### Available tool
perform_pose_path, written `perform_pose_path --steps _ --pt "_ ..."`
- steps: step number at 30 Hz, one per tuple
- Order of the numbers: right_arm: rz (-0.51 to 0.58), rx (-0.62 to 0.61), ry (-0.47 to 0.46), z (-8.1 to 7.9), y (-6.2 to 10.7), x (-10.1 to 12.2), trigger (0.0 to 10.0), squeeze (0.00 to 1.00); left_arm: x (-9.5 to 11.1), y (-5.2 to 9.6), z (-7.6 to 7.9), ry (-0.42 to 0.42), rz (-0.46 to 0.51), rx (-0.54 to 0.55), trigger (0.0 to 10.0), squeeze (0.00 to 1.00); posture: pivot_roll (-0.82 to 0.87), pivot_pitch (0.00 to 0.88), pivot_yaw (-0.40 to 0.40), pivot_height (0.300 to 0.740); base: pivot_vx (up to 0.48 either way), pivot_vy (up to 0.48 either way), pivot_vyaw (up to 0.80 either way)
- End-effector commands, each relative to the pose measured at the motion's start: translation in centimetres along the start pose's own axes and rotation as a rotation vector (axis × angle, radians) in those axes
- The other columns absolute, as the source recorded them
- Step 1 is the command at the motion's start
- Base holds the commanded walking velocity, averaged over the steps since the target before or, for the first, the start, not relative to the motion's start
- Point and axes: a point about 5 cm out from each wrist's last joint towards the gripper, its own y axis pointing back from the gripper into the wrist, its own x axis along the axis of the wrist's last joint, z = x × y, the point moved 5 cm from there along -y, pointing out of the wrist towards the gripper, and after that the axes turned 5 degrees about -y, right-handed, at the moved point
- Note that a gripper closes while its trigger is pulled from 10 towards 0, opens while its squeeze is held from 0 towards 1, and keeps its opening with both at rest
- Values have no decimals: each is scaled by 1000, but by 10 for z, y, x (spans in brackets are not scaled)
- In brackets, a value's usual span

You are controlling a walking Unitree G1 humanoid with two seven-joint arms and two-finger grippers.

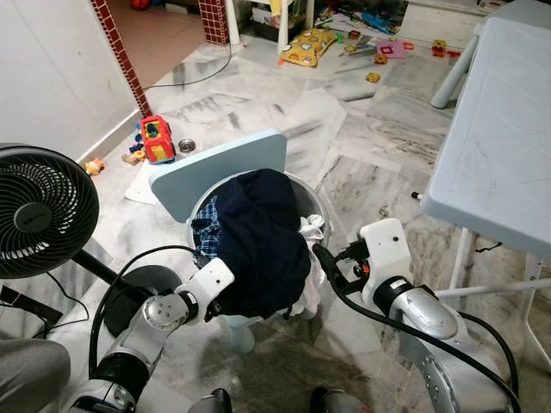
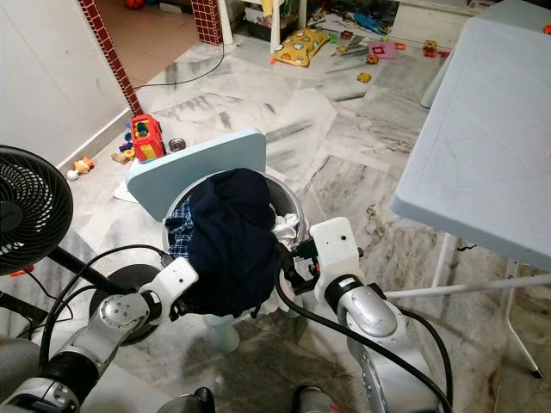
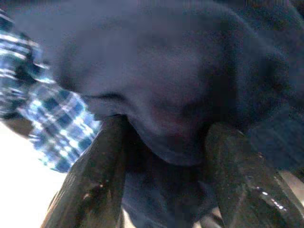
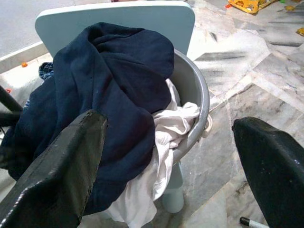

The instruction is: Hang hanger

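Note:
A grey basin (image 1: pixel 317 205) heaped with laundry rests on a small light-blue chair (image 1: pixel 215 168) just before me. A navy garment (image 1: pixel 258 232) lies on top, with a white garment (image 4: pixel 166 142) spilling over the rim and a blue plaid shirt (image 1: pixel 205 234) at the left side. My left gripper (image 3: pixel 166 128) is pushed into the navy cloth from the near left, fingers (image 3: pixel 95 166) apart with a fold bulging between them. Open and holding nothing, my right gripper (image 4: pixel 168 122) sits at the basin's near right rim.
A black floor fan (image 1: pixel 39 211) stands close on the left. A light-blue table (image 1: pixel 504 129) fills the right side. A red toy (image 1: pixel 157 138) lies by the left wall, and more toys (image 1: pixel 310 45) litter the far floor. A pen (image 4: pixel 251 222) lies near the chair foot.

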Motion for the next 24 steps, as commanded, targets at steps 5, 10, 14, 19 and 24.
perform_pose_path --steps 5,10,14,19,24 --pt "-13 80 -1 -11 3 -1 10000 0 4 2 -20 95 26 100 0 0 -201 226 42 740 0 0 0" --pt "-87 181 6 -20 8 -15 10000 0 7 3 -32 142 52 161 0 0 -199 208 44 740 0 0 0" --pt "-121 210 20 -20 11 -21 10000 0 14 5 -45 187 89 224 0 0 -201 199 47 740 0 0 0" --pt "-126 199 29 -18 6 -22 10000 0 29 11 -74 300 161 345 0 0 -194 179 53 740 0 0 0" --pt "-124 196 30 -18 3 -22 10000 0 40 29 -109 394 239 486 0 0 -173 163 59 740 0 0 0"
